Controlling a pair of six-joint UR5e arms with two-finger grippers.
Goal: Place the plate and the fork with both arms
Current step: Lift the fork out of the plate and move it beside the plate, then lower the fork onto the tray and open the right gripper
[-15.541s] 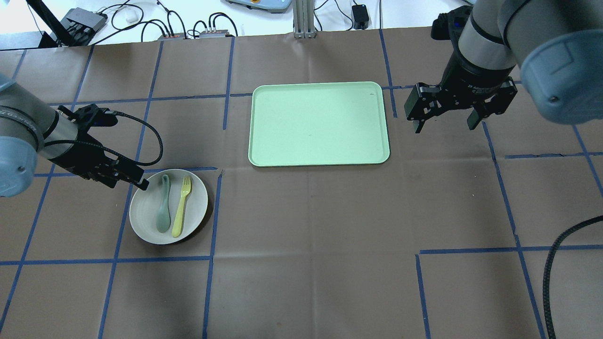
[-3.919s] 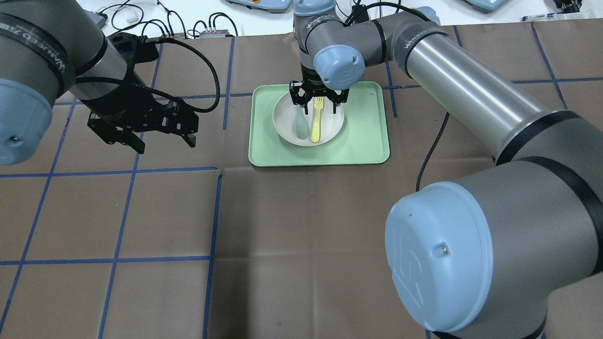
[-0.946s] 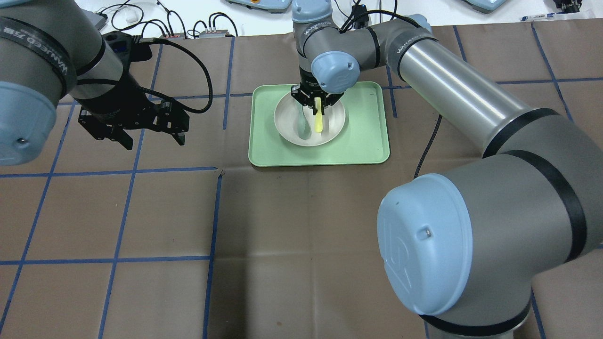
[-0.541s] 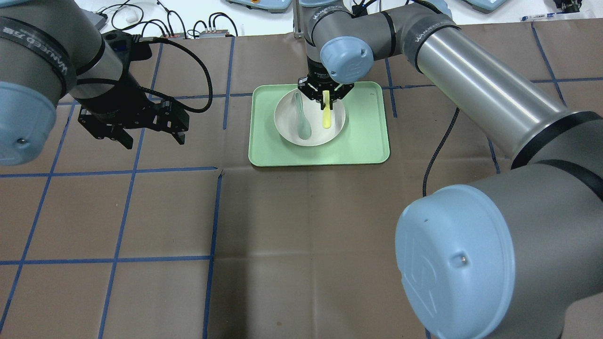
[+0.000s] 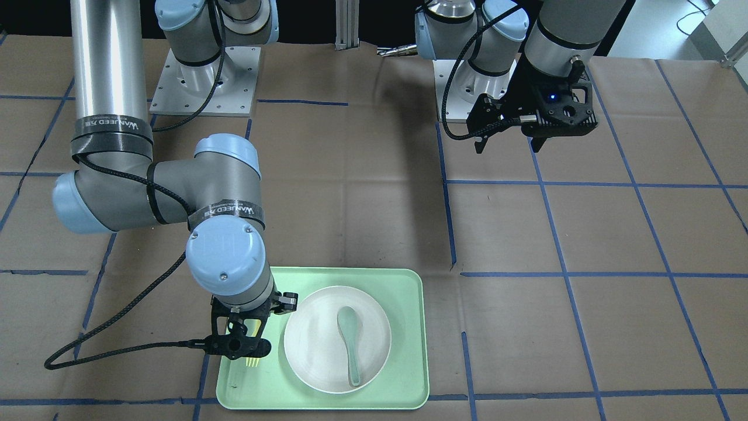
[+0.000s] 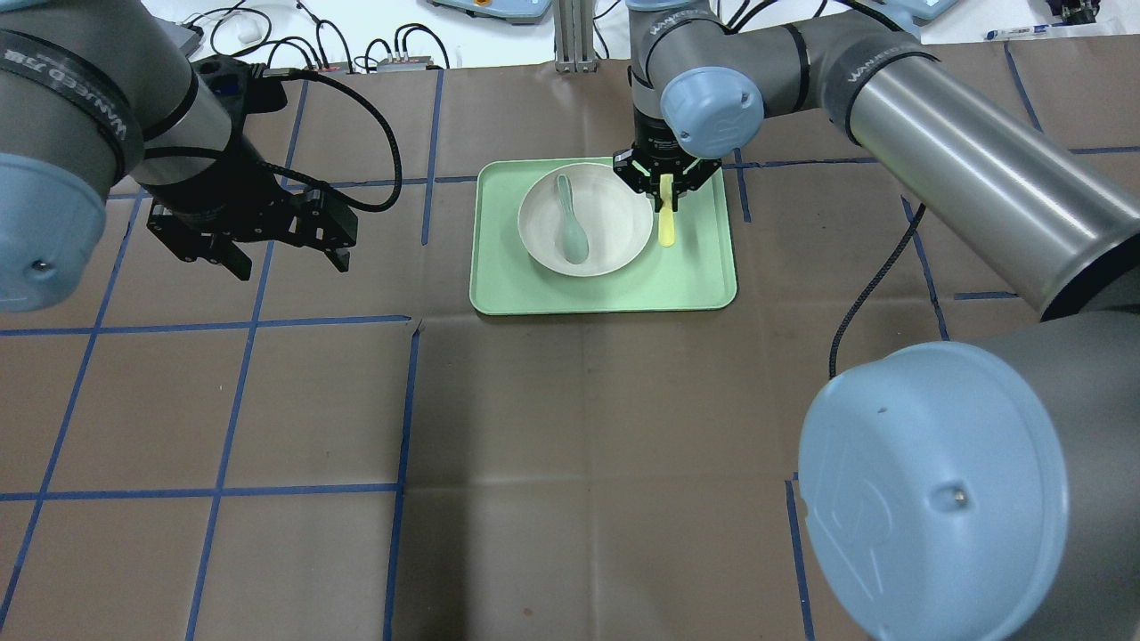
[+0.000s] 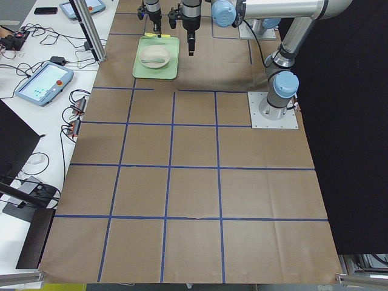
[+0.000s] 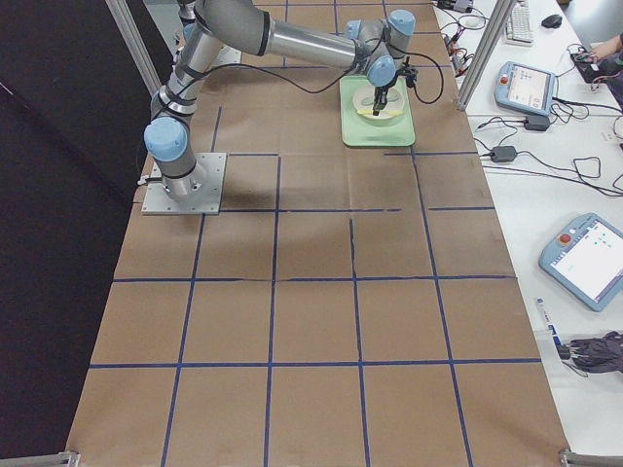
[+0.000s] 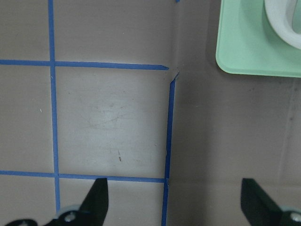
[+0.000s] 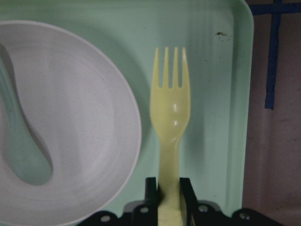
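The off-white plate sits in the pale green tray and holds a grey-green spoon. My right gripper is shut on the handle of the yellow fork and holds it over the tray strip to the right of the plate. The right wrist view shows the fork clamped between the fingers, tines pointing away, beside the plate. In the front view the fork's tines poke out under the right gripper. My left gripper is open and empty above the table, left of the tray.
The tray lies at the far middle of the brown paper-covered table with blue tape lines. Cables and small boxes lie beyond the far edge. The left wrist view shows the tray's corner and taped paper.
My right gripper has carried the fork to the right, from over the plate to over the tray beside the plate. The left arm has moved up and aside.
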